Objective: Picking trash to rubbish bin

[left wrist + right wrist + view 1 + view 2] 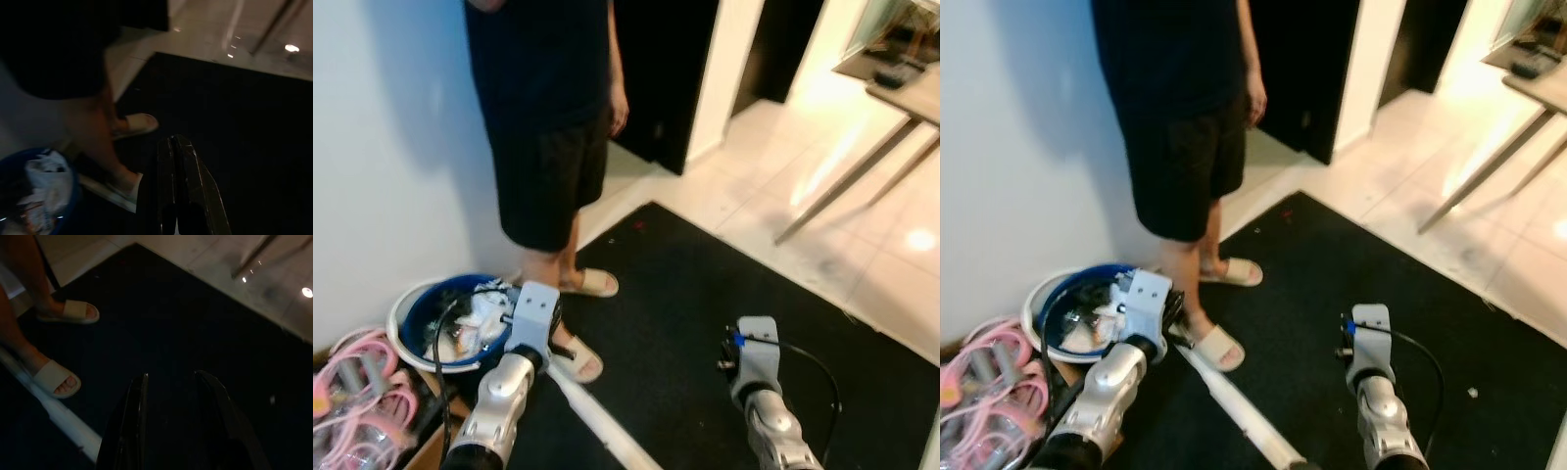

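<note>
Black carpet point(705, 323) covers the floor before the robot, meeting glossy cream floor tiles point(822, 147) along a slanted edge. At the robot's left, against a pale wall point(382, 147), stands the round rubbish bin with a blue liner and white rim point(409, 305), holding crumpled white paper and wrapper trash point(480, 318). Beside the bin lies a tangle of pink plastic hangers point(357, 387). A person in black shirt and black shorts point(548, 147) stands just beside the bin, wearing cream slide sandals point(590, 284); one foot is near the bin's rim, the other further out on the carpet. A long white strip point(597, 421) lies on the carpet, running from near the closer sandal toward the robot.

The left gripper point(176, 147) is held low, just beside the bin and close to the person's nearer foot; in the left wrist view its jaws are pressed together with nothing between them, and the bin with its white trash sits off to one side. The right gripper point(171, 382) hovers above bare carpet, well apart from the bin; its jaws stand apart with only dark carpet between them. The slanted legs of a wooden desk point(847, 186) rise from the tiles at the far right.
</note>
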You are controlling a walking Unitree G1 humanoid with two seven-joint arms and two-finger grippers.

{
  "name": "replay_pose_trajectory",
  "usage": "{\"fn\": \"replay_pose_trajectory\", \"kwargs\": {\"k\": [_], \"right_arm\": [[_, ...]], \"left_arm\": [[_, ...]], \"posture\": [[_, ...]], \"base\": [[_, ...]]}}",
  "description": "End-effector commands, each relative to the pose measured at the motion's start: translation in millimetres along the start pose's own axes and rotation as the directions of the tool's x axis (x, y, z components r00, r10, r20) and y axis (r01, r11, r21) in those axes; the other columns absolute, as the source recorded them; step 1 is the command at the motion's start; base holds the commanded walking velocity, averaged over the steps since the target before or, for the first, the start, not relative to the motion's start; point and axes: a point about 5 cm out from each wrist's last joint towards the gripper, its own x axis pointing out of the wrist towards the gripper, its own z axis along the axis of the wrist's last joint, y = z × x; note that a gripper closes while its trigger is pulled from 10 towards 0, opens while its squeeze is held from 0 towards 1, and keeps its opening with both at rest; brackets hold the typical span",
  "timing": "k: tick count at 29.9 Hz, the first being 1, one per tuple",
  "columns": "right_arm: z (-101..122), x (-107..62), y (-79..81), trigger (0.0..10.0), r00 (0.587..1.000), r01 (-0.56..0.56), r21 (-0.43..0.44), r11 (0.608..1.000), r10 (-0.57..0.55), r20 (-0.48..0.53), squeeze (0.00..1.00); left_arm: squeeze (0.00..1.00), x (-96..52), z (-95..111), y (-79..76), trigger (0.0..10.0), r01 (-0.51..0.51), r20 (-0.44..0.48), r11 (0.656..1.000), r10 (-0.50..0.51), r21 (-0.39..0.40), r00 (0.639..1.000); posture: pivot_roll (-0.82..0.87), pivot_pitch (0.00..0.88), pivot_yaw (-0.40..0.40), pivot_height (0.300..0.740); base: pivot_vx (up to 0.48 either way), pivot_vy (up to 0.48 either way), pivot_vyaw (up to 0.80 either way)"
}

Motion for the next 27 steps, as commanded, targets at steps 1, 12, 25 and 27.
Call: {"fn": "replay_pose_trajectory", "kwargs": {"k": [1, 12, 25, 27], "right_arm": [[-6.1, -3.3, -0.8, 10.0, 1.0, 0.005, 0.005, 1.0, -0.005, -0.025, 0.0], [-8.3, -4.6, -1.0, 10.0, 1.0, 0.003, -0.001, 1.0, -0.003, -0.031, 0.0], [-10.9, -8.2, -2.2, 10.0, 0.999, 0.014, -0.005, 1.0, -0.014, -0.035, 0.0], [-11.0, -8.8, -1.7, 10.0, 0.999, 0.016, -0.003, 1.0, -0.016, -0.033, 0.0]], "left_arm": [[0.0, -1.1, -4.3, -2.7, 10.0, 0.014, -0.015, 1.0, -0.014, -0.004, 1.0], [0.0, -5.4, -13.1, -2.5, 10.0, -0.004, -0.045, 1.0, 0.003, -0.02, 0.999], [0.0, -8.0, -17.7, -9.1, 10.0, 0.026, -0.057, 1.0, -0.027, -0.01, 0.998], [0.0, -7.9, -16.8, -9.5, 10.0, 0.031, -0.048, 0.999, -0.032, -0.015, 0.998]], "posture": [[0.01, 0.066, 0.048, 0.74], [0.01, 0.065, 0.046, 0.74], [-0.01, 0.077, 0.063, 0.74], [-0.01, 0.077, 0.063, 0.74]], "base": [[0.0, 0.0, -0.8], [0.0, 0.0, -0.8], [0.0, 0.0, -0.8], [0.0, 0.0, -0.8]]}}
